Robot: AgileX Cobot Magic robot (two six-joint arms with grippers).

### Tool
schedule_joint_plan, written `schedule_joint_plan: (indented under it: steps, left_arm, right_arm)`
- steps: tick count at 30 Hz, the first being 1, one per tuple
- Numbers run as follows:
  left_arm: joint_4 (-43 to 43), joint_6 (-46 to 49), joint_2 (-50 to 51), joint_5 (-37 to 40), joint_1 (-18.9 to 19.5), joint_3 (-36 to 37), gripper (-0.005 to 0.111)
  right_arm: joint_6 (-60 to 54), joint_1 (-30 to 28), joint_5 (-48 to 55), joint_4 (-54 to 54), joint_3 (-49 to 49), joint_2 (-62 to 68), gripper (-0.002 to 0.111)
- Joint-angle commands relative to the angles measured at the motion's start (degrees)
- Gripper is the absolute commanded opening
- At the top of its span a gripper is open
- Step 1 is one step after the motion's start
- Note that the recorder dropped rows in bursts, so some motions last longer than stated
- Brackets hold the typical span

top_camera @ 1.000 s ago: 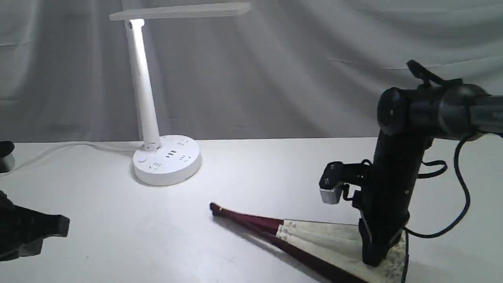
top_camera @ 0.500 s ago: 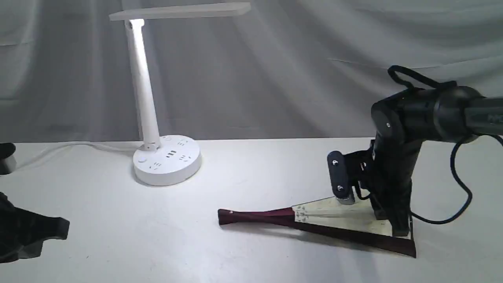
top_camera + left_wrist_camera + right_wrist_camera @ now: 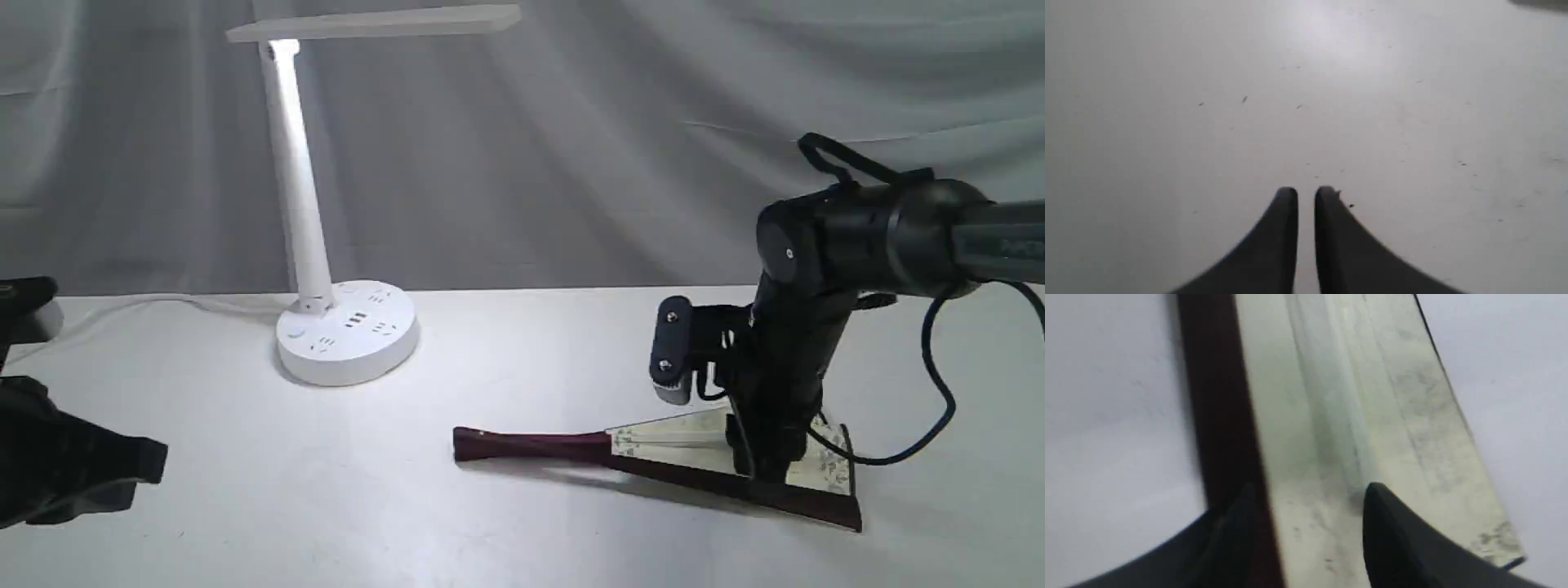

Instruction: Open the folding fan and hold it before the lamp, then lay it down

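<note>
folding fan [image 3: 563, 447] lies flat on the white table [image 3: 245, 523], front right. only partly spread, a narrow wedge: maroon ribs gathered toward the left, cream leaf toward the right.

right gripper [image 3: 1310, 490] points down over the fan's wide end. fingers spread, one above the maroon guard, the other above the leaf. contact unclear.

left gripper [image 3: 1306, 195] low over bare table, far left. fingers slightly parted by a thin gap, nothing between.

lamp [image 3: 298, 180] lit, rear left, well apart from the fan.
</note>
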Motion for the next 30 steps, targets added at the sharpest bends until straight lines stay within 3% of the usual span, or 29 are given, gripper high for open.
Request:
schedule_joint_plan:
  steps: [1, 7, 14, 18, 21, 24, 27, 30]
  left_arm:
    - [-7.45, 8.06, 1.17, 2.05, -0.33, -3.64, 0.017]
    - [-8.98, 8.26, 9.19, 6.01, -1.56, -13.08, 0.021]
    - [-8.40, 9.76, 21.71, 4.95, -10.62, -24.20, 0.021]
    - [-8.43, 9.76, 28.08, 3.83, -14.06, -30.79, 0.021]
    - [-8.67, 8.49, 32.67, 4.27, -15.32, -35.87, 0.020]
    - [-9.40, 4.09, 36.95, 1.90, -16.27, -40.87, 0.011]
    - [-11.34, 1.33, 39.93, -1.12, -16.75, -43.93, 0.000]
    - [-16.39, 1.45, 42.46, -4.99, -17.34, -45.37, 0.000]
  right_arm:
    - [12.01, -0.04, 4.41, 4.49, 0.01, -2.00, 0.043]
    - [32.49, -0.04, 5.74, 9.90, 0.01, -3.67, 0.043]
    - [47.17, -0.04, 5.54, 16.00, 0.01, -3.68, 0.041]
    - [53.08, -0.38, 6.58, 16.42, 0.01, -3.68, 0.029]
    - [53.40, -0.38, 9.14, 16.78, 0.01, -3.68, 0.013]
    - [54.26, -0.38, 10.65, 17.60, 0.01, -3.68, 0.002]
    - [54.51, -0.38, 11.34, 17.96, 0.01, -3.68, 0.000]
    - [55.69, -0.38, 11.24, 17.96, 0.70, -3.68, 0.000]
